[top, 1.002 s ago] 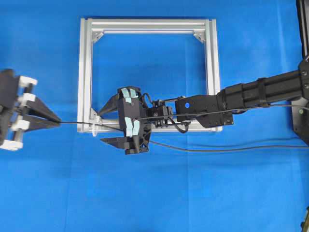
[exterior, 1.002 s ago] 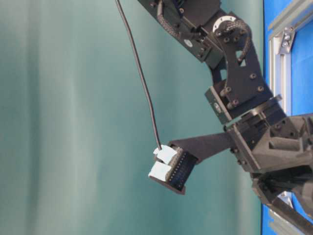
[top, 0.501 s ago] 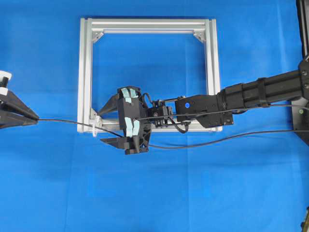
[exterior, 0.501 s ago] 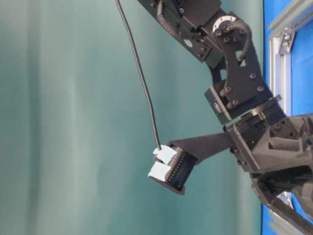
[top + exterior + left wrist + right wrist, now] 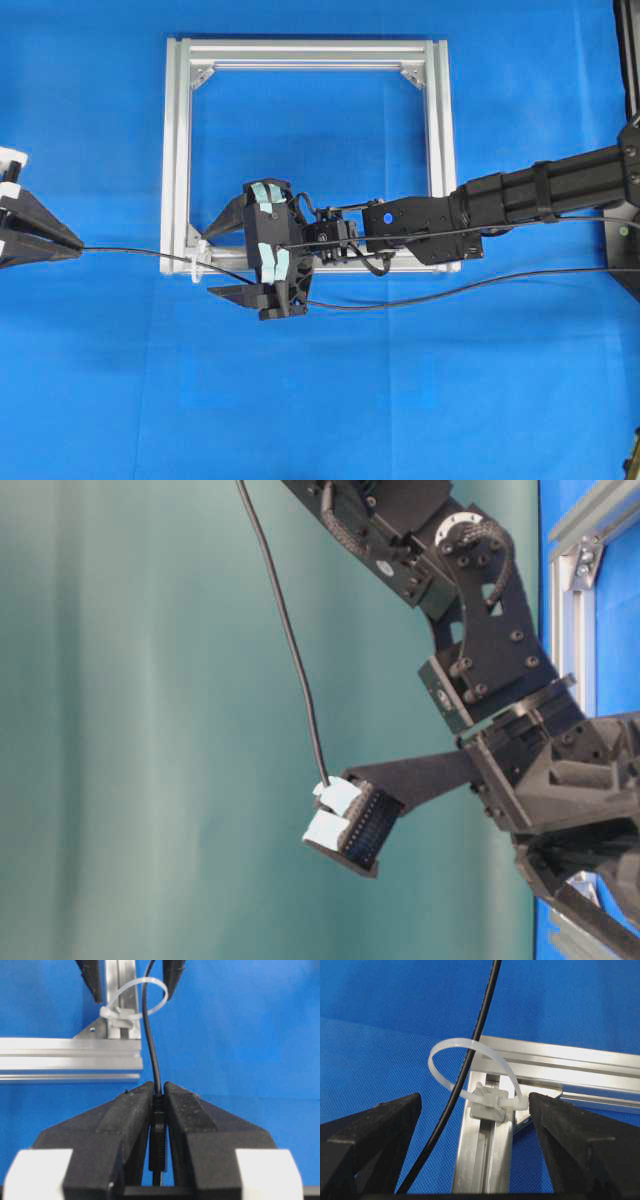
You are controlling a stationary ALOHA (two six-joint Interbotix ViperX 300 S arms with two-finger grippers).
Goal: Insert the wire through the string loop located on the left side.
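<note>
The black wire (image 5: 130,250) runs from my left gripper (image 5: 76,247) at the far left, through the whitish string loop (image 5: 200,262) at the silver frame's (image 5: 175,150) lower left corner, then under the right gripper and off to the right. In the left wrist view the left gripper (image 5: 158,1091) is shut on the wire's dark plug (image 5: 158,1135), and the wire (image 5: 152,1055) leads up through the loop (image 5: 127,984). My right gripper (image 5: 208,262) stands open astride the loop. Its wrist view shows the wire (image 5: 483,1010) threading the loop (image 5: 451,1041) between the spread fingers (image 5: 380,1125).
The frame (image 5: 570,1065) lies flat on the blue cloth, and the right arm (image 5: 520,195) reaches across its bottom rail. Slack wire (image 5: 480,285) trails right just below that rail. A dark mount (image 5: 625,250) sits at the right edge. Bare cloth lies below the frame.
My left gripper has pulled left with the plug, drawing more wire through the loop. The slack wire on the right has risen and straightened. The right gripper has stayed put.
</note>
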